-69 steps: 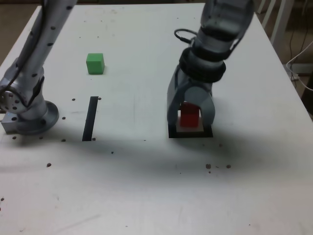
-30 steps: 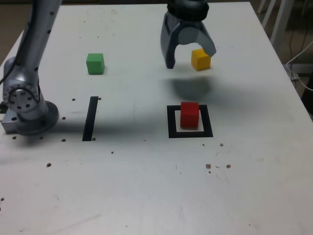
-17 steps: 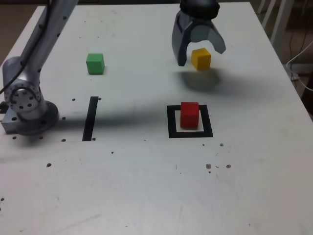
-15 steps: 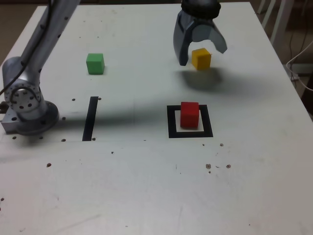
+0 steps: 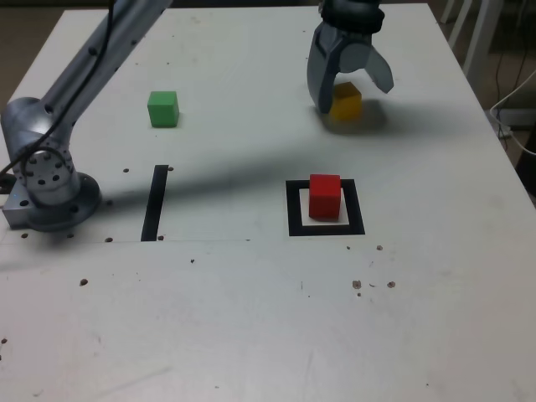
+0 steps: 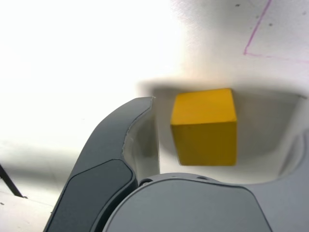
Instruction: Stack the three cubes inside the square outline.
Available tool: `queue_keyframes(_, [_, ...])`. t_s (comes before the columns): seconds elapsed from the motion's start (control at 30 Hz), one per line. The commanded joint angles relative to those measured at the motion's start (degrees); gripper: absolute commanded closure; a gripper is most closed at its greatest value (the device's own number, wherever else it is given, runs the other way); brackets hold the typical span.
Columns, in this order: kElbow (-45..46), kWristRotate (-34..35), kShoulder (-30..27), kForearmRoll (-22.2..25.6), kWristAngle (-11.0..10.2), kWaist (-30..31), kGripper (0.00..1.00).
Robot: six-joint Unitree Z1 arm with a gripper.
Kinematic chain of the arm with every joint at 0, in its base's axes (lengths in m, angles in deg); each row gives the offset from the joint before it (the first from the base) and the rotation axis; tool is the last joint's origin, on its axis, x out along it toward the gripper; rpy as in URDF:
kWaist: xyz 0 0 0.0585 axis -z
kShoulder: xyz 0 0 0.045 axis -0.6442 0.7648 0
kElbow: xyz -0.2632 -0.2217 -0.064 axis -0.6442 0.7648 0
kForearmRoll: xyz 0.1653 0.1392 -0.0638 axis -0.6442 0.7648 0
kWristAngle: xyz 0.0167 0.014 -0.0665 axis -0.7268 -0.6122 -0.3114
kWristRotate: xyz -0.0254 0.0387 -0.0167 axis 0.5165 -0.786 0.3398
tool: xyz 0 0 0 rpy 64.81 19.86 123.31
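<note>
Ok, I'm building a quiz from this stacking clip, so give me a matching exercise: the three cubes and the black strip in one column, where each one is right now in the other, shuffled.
Things:
1. red cube
2. yellow cube
3. green cube
4. black strip

Places:
A. alone, far side of the table, exterior view's left
B. between the open gripper's fingers
C. inside the square outline
D. beside the arm's base

Pairs: 1-C, 2-B, 3-A, 4-D
</note>
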Motion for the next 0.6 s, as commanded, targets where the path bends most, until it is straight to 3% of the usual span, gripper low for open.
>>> queue_keyframes(0.0, [-1.2,-0.1,0.8,1.7,0.2,0.0,0.18])
queue_keyframes(0.33, [-1.8,0.2,1.5,3.1,-0.4,0.3,0.64])
queue_keyframes(0.4, [-1.8,0.2,1.5,3.1,-0.5,0.3,0.68])
queue_keyframes(0.57, [-1.8,0.1,1.5,3.2,-0.6,0.4,0.69])
